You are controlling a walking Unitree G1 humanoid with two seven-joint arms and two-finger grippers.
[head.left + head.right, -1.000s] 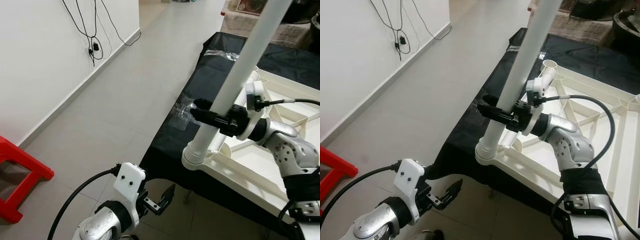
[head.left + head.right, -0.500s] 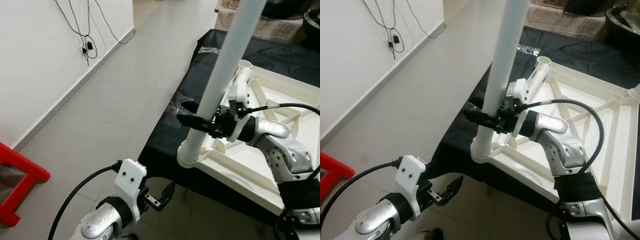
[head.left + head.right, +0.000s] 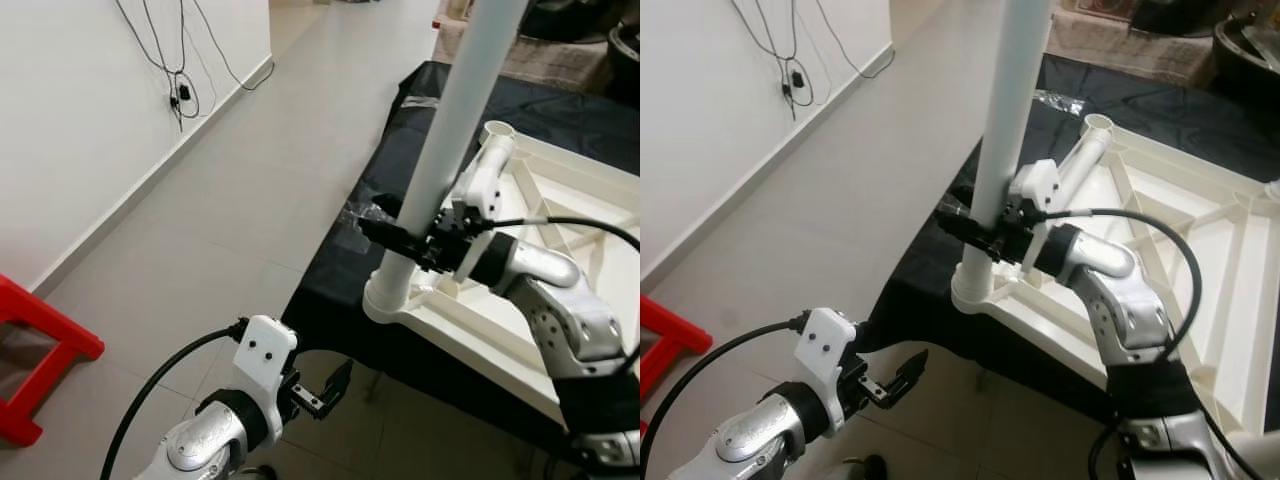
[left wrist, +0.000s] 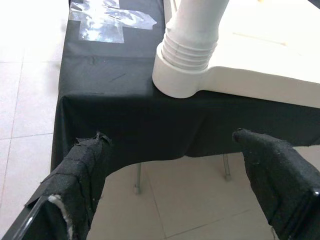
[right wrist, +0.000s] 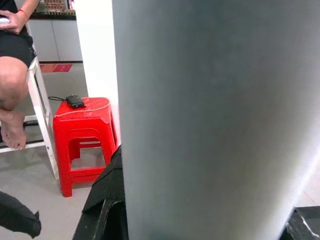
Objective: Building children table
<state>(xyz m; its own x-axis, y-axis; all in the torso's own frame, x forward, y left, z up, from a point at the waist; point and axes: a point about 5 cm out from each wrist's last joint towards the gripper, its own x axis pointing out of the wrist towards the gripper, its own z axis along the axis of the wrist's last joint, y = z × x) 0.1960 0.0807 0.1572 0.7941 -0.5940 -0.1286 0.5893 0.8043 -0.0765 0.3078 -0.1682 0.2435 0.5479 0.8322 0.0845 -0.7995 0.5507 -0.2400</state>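
Here the right gripper point(image 3: 400, 233) has its two black fingers closed around the white table leg point(image 3: 440, 160), low on the tube, just above the ribbed end. That leg stands nearly upright in the round corner socket point(image 4: 176, 82) of the upturned white tabletop point(image 3: 1160, 250), at the corner nearest the robot's left. A second white tube lies along the same edge, beside the next corner's open, empty socket. The tabletop lies underside up, its ribs showing, on a surface draped in black cloth point(image 3: 340, 290), with a patch of clear tape point(image 4: 107, 20) near the cloth's edge. The left gripper point(image 3: 325, 390) hovers level with the tabletop, just beside the cloth's edge, fingers spread wide and holding nothing. Further out, a red plastic stool point(image 5: 82, 140) stands beside a seated person's bare leg point(image 5: 12, 100).
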